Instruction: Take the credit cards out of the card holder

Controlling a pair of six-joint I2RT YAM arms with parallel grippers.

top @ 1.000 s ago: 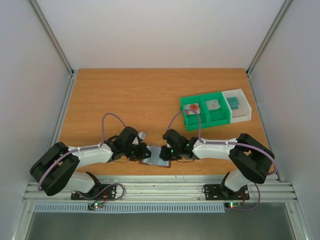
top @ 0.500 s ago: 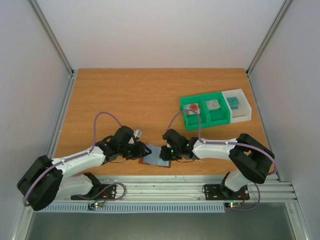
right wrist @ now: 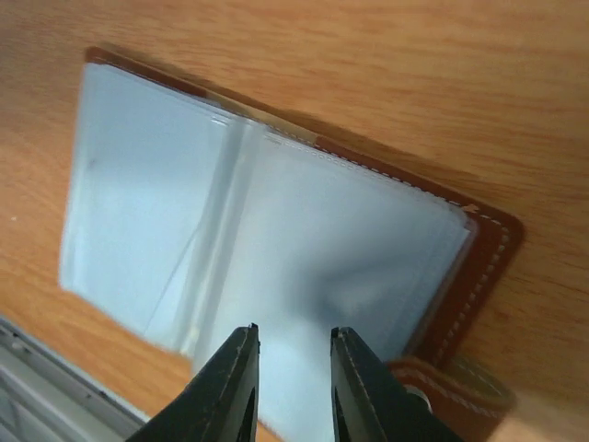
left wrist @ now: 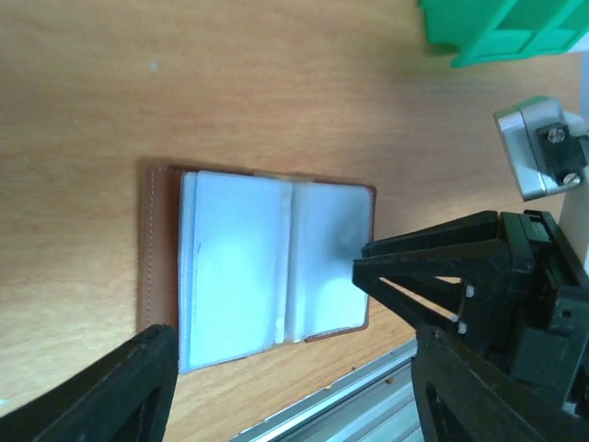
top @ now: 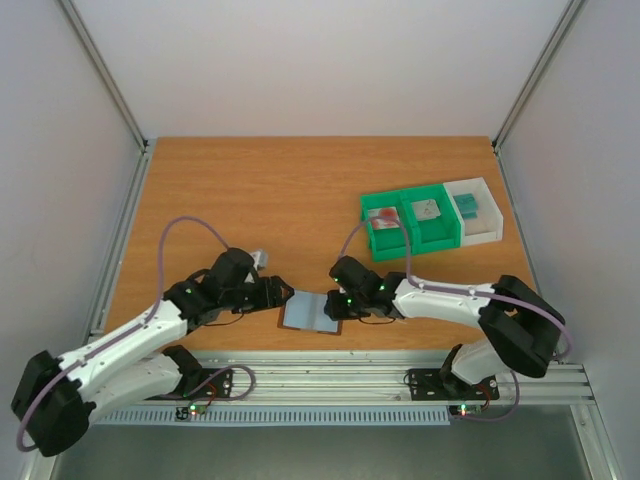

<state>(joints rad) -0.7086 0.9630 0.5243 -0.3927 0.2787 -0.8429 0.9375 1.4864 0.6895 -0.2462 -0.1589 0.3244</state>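
Brown leather card holder (left wrist: 267, 258): lies open, pockets seemingly empty.
Credit cards (top: 427, 210): in bins (top: 400, 238) well beyond the holder.
Left gripper (top: 280, 296): spread wide beside the holder.
Right gripper (right wrist: 294, 333): narrowly parted over it, empty.
Risk: closing could snag a pocket, dragging the holder.

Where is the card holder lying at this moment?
In the top view the card holder lies open near the front edge of the table, between the left tool and the right tool.

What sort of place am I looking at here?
Most likely a robotics lab test cell: a wooden table boxed in by plain white panels on metal framing, with a left arm and right arm bolted to a rail at its near edge.
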